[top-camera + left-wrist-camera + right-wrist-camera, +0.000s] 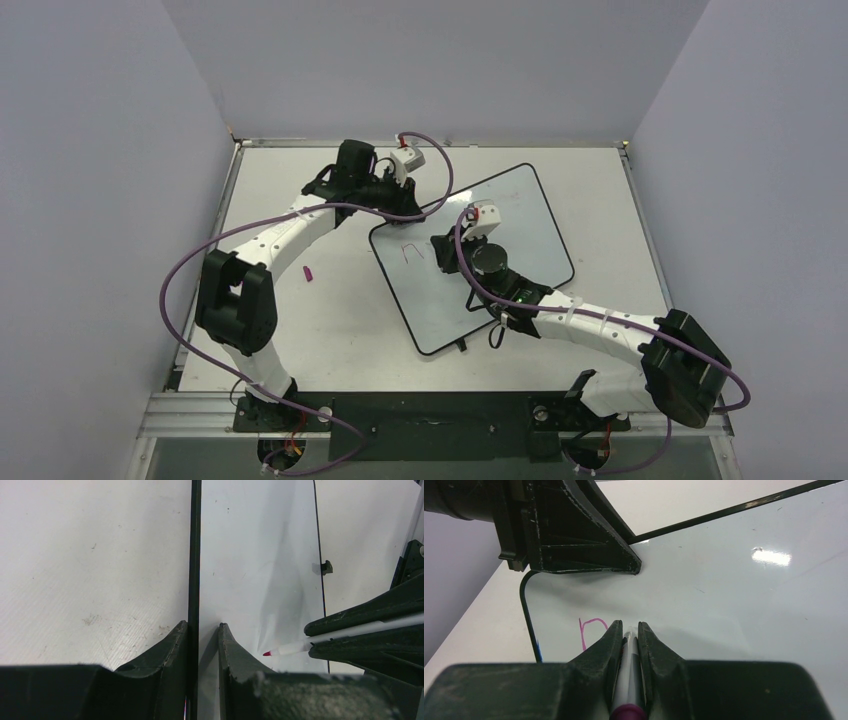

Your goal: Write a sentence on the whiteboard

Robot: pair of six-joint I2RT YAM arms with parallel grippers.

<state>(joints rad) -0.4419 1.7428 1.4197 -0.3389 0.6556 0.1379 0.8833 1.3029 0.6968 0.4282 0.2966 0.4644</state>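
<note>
**Position of the work.** The whiteboard (pixel 530 230) lies flat on the table (pixel 300 330), turned at an angle. Its long axis runs from the near left to the far right. The sentence (pixel 591 628) consists so far of a few pink strokes just inside the board's left corner, beside the far long edge.

**Left gripper** (pixel 202 627). The jaws stand a narrow way apart, astride the black frame (pixel 194 555) of the far long edge, close to that corner. One finger sits over the table side and the other over the board. The views do not show whether the fingers pinch the frame or only bear down on it.

**Right gripper** (pixel 629 625). The jaws are clenched on the marker (pixel 630 650). The barrel lies along the fingers and the tip points down at the board surface. Whether the tip touches the surface cannot be told.

**Governing relation.** In the right wrist view the written strokes lie just to the left of the marker tip. The unwritten board extends to the right, along the long axis and away from the left gripper. Only the right arm carries the tool, and it is the nearer arm to the writing line. The next stroke therefore probably calls for travel to the right, parallel to the far long edge. The left arm's role appears to be steadying the board.
</note>
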